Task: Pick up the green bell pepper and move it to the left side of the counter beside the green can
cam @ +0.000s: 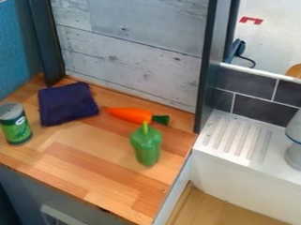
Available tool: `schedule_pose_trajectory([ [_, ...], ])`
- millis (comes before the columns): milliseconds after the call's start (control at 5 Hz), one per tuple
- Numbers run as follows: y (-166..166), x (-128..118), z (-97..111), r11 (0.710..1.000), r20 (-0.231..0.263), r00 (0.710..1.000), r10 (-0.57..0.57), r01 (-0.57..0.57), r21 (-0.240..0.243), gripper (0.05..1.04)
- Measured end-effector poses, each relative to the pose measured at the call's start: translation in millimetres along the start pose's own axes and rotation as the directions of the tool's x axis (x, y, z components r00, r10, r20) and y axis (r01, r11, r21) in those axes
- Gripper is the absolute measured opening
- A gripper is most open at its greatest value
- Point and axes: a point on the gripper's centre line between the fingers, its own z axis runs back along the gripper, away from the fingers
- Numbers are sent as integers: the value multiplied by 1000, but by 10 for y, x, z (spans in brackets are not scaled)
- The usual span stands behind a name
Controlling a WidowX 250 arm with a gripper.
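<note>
Four things sit before us on the wooden counter (74, 171): a green can (16, 128), a dark cloth (68, 104), an orange carrot (129, 115) and, nearer us, what seems a green pepper (146, 145). We cannot tell whether the claw is clenched or released.
</note>
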Motion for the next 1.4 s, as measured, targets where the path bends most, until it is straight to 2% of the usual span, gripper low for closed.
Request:
schedule_pose_trajectory([
  [200,-3,-25,-57,1000,-24,1000,-1,0,-4,1001],
  [400,-208,-79,-130,995,-79,997,-23,15,-98,1001],
  [600,-561,-231,-272,995,-51,999,3,-8,-98,1001],
  [800,-868,-263,-357,994,-34,999,-21,17,-106,1001],
  [1000,-1258,-297,-500,992,-45,996,-78,73,-102,1001],
  [1200,-1531,-335,-623,985,-78,990,-119,108,-133,1001],
  [1400,-1744,-308,-690,979,-80,985,-152,139,-149,1001],
])
